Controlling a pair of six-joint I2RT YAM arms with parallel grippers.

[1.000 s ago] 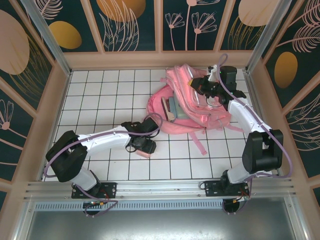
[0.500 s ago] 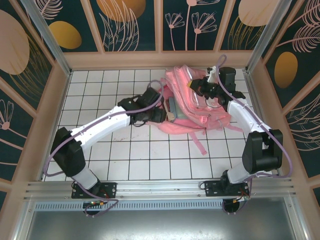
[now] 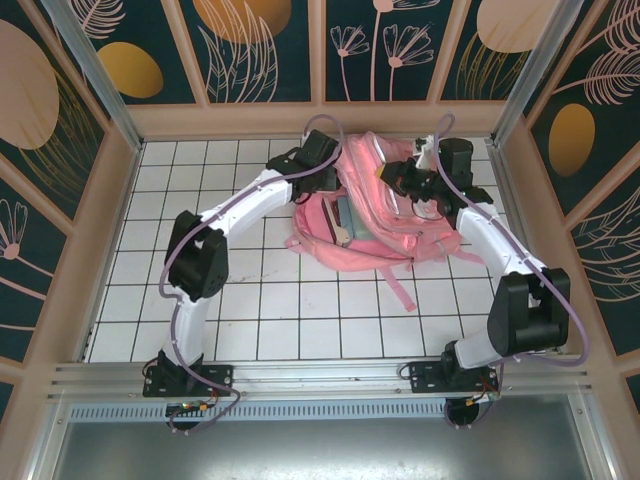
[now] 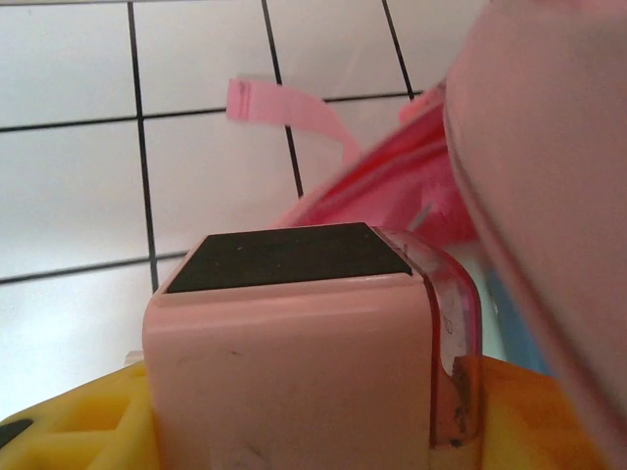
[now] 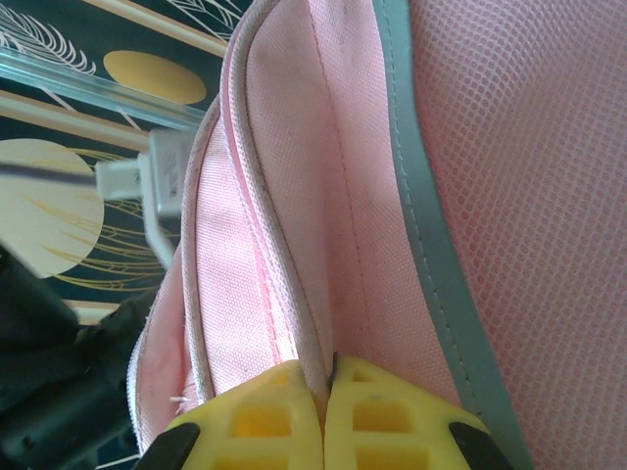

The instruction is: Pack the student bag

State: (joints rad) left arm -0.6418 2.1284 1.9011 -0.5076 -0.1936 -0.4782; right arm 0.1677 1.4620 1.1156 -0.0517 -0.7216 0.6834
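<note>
**White tiled table (image 3: 300, 310) — bag (image 3: 385, 225) toward far right**

Bag lies slumped, opening facing left. Left gripper (image 3: 322, 168) sits at the bag's far-left edge, jaws clamped on a pink box (image 4: 294, 343) with a black top, just beside the bag's fabric. Right gripper (image 5: 323, 392) is at the bag's far-right top — yellow fingers (image 5: 255, 416) pinched together on a fabric seam.

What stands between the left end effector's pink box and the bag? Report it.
Nothing visible. The box sits in the left end effector beside the bag, whose edge the right end effector pinches.
</note>
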